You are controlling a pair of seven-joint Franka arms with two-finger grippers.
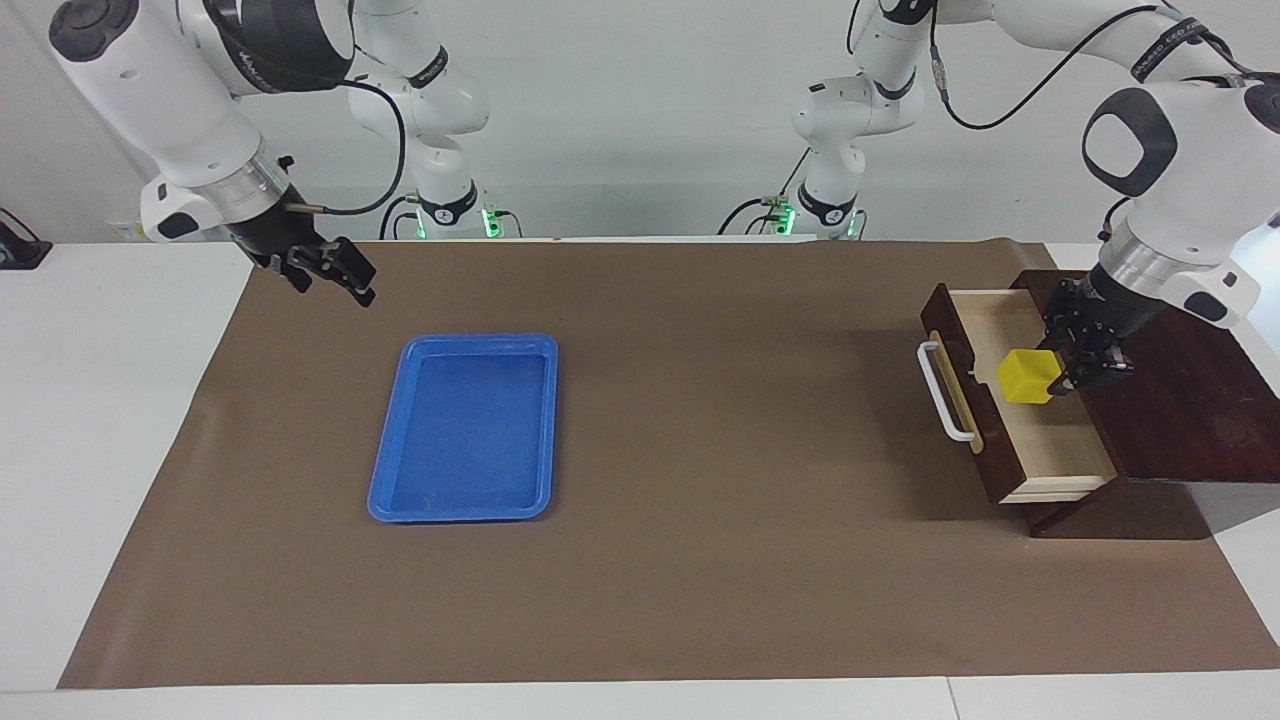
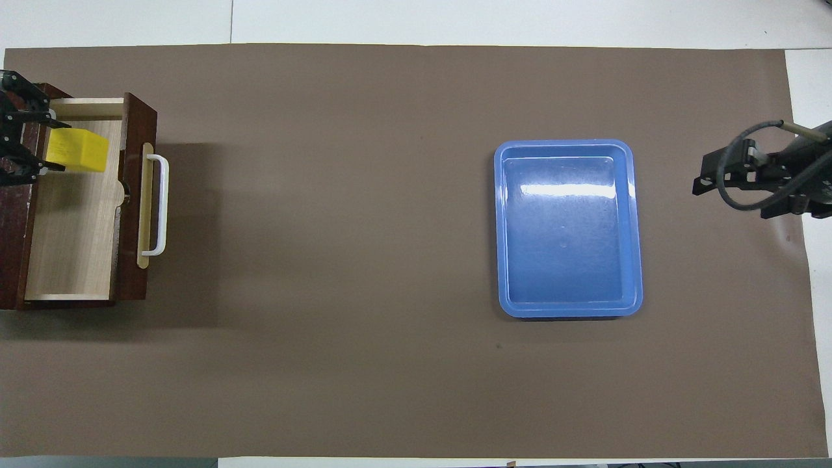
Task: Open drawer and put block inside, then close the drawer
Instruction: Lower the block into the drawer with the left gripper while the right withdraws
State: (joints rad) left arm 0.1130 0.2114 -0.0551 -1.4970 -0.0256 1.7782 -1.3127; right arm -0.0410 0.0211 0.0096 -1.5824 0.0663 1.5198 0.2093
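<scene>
The dark brown drawer [image 1: 1050, 445] [image 2: 71, 247] stands pulled out of its box [image 1: 1180, 400] at the left arm's end of the table. Its white handle [image 1: 945, 395] [image 2: 159, 205] faces the middle of the mat. My left gripper [image 1: 1068, 378] [image 2: 39, 148] is shut on the yellow block [image 1: 1028, 377] [image 2: 75, 151] and holds it over the drawer's pale wood interior, toward the end nearer the box. My right gripper [image 1: 335, 285] [image 2: 728, 188] hangs open and holds nothing, over the mat's edge at the right arm's end.
A blue plastic tray [image 1: 465, 430] [image 2: 569, 227] with nothing in it lies on the brown mat [image 1: 720, 450] toward the right arm's end. White table surface borders the mat.
</scene>
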